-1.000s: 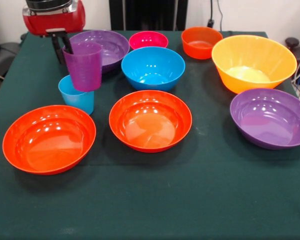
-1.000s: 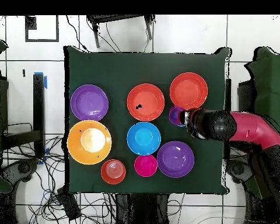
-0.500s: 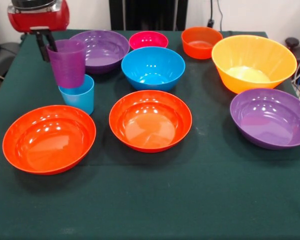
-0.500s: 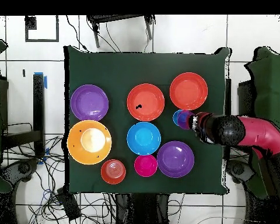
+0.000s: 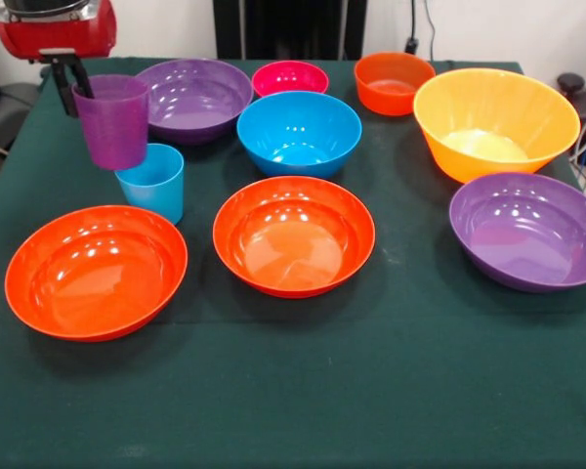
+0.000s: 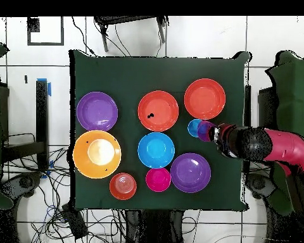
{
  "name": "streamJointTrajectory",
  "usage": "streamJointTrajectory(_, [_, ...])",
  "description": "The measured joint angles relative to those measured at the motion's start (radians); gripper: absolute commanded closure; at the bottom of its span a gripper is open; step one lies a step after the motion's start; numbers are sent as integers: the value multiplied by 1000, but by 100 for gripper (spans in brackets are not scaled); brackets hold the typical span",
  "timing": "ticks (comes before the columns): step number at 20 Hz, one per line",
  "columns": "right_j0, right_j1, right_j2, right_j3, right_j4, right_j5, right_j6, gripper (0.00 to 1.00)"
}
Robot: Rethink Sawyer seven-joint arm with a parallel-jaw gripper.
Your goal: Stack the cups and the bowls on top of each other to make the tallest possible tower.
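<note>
Purple cup [image 5: 111,121] hangs off the surface [image 5: 391,391], pinched at its rim by our jaws, one finger [image 5: 80,76] inside the wall and one outside. We hold it upright, just beside and above the light blue cup [image 5: 153,181], which stands empty near one orange-red bowl [image 5: 96,271]. From overhead, our gripper [image 6: 213,133] sits close to the surface's edge, the purple cup [image 6: 205,130] touching the blue cup's [image 6: 194,127] outline. Other bowls lie apart, unstacked.
</note>
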Motion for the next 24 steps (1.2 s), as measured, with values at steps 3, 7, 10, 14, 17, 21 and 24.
streamJointTrajectory(3, [0,0,0,0,-8,0,0,100])
streamJointTrajectory(7, [0,0,0,0,-21,0,0,100])
streamJointTrajectory(10, [0,0,1,0,-24,0,0,100])
streamJointTrajectory(14, [0,0,2,0,-26,0,0,100])
streamJointTrajectory(17, [0,0,4,0,-27,0,0,100])
streamJointTrajectory(21, [0,0,5,1,-29,0,0,100])
streamJointTrajectory(24, [0,0,6,2,-29,0,0,100])
